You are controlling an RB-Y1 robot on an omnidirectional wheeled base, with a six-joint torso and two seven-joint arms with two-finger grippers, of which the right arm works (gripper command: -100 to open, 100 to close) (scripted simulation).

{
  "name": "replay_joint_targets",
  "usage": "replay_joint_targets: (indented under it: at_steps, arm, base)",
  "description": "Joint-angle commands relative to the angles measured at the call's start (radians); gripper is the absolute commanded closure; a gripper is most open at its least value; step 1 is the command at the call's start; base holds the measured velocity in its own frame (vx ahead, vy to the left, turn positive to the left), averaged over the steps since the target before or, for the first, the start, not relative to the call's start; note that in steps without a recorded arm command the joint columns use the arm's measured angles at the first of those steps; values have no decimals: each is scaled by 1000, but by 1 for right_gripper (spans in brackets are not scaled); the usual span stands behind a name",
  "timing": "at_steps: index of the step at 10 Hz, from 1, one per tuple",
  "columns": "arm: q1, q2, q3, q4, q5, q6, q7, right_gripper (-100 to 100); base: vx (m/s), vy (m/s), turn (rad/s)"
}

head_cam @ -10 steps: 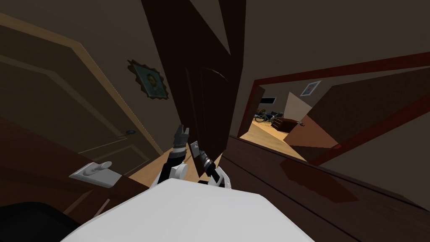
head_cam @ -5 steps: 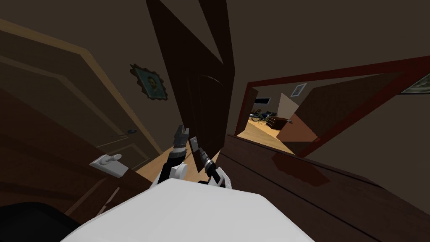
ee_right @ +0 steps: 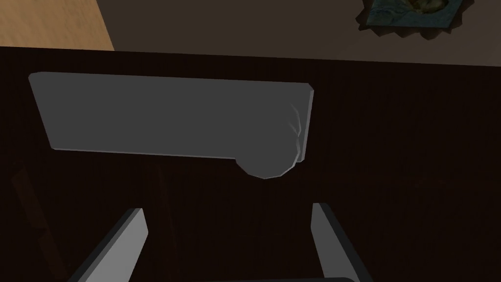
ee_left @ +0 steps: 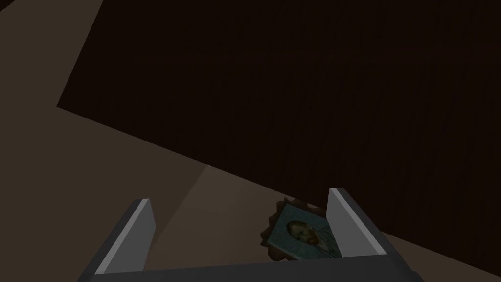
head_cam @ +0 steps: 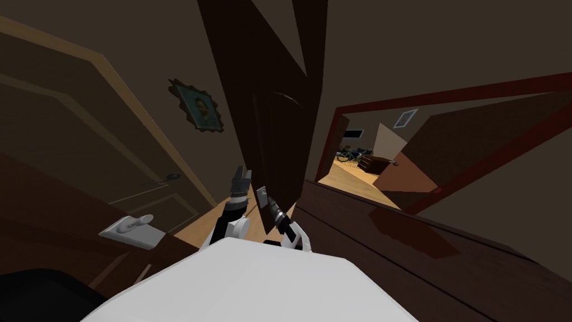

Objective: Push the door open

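Note:
A dark brown door [head_cam: 268,112] stands ajar straight ahead, edge towards me. It carries a grey handle plate [head_cam: 260,197] low down. In the right wrist view that plate with its round knob [ee_right: 171,117] lies just beyond my right gripper [ee_right: 230,235], whose fingers [ee_right: 134,240] stand open with only the dark door face between them. My right forearm [head_cam: 282,221] reaches up to the plate. My left gripper [head_cam: 242,178] is raised just left of the door's edge. Its fingers [ee_left: 142,230] are open on nothing, facing the door [ee_left: 293,73] and the wall.
A framed portrait [head_cam: 201,109] hangs on the wall left of the door. A paler door [head_cam: 84,128] fills the far left, and a brown door with a grey handle [head_cam: 131,229] is near my left side. Right, a red-framed doorway [head_cam: 357,156] shows a lit room.
My head view swung slightly and came back. The door, the plate and both arms stand about where they were.

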Motion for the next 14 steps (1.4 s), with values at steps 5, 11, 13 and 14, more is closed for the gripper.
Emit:
replay_joint_targets:
  at_steps: [5,11,13,14]
  arm:
    - [-15,48,-11,16,-2,1,2,100]
    - [-11,17,-13,12,-4,-1,1,-100]
    - [-4,-3,-18,3,-8,-6,-1,-100]
    - [0,3,-20,-1,-10,-8,-2,-100]
  base:
    - [84,107,9]
    - [-17,-12,-7]
    - [-134,-75,-79]
    - [-167,-127,-64]
